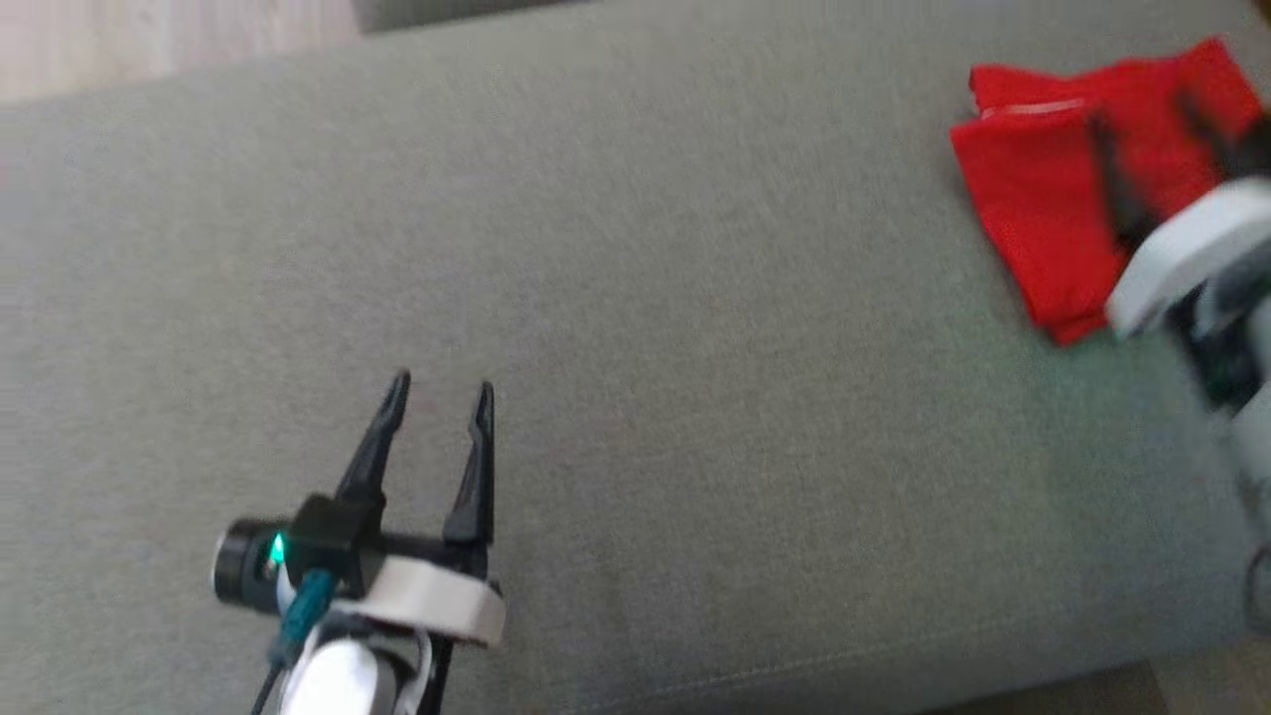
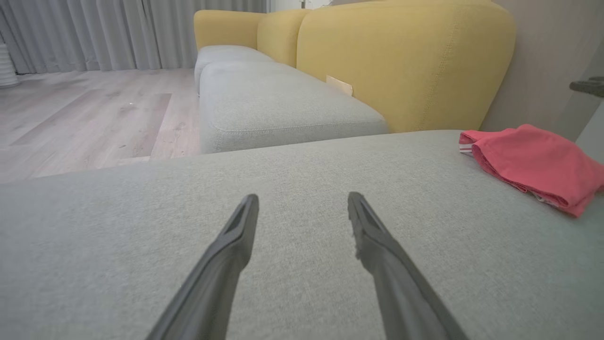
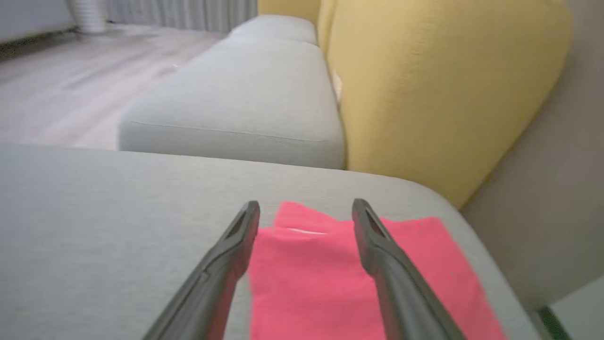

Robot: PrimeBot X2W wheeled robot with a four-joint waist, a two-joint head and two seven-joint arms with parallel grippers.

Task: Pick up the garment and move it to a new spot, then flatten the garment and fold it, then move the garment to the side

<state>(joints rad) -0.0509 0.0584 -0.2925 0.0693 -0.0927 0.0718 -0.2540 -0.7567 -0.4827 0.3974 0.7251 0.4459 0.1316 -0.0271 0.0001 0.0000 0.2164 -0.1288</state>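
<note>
Surface: grey seat cushion is carrying everything; yellow backrest, wood floor and curtains are showing beyond its far edge.
Garment position: red garment is lying near the cushion's far right corner, folded into a compact, roughly rectangular packet, with a thin white trim line showing at its far edge.
Right gripper: right gripper is hovering over the garment with its fingers spread apart; in the right wrist view the cloth is lying flat beneath and between them, nothing pinched. Whether the tips are touching the fabric cannot be told, since the head view is blurring here.
Left gripper: left gripper is hanging over bare cushion toward the near left edge, fingers apart and empty, well apart from the garment.
Handling (judgement): the cloth is looking light, soft and limp, and is likely stacking in several layers. It is probably going to sag and unfold if lifted by one layer alone; no breakage risk, and little slip on the textured upholstery.
Grasp site (judgement): a pinch through all layers at a folded edge or corner is looking safest, the fingertips pressing slightly into the cushion to get under the stack.
Task stage (judgement): the fold is appearing done and the garment is sitting at the side.
</note>
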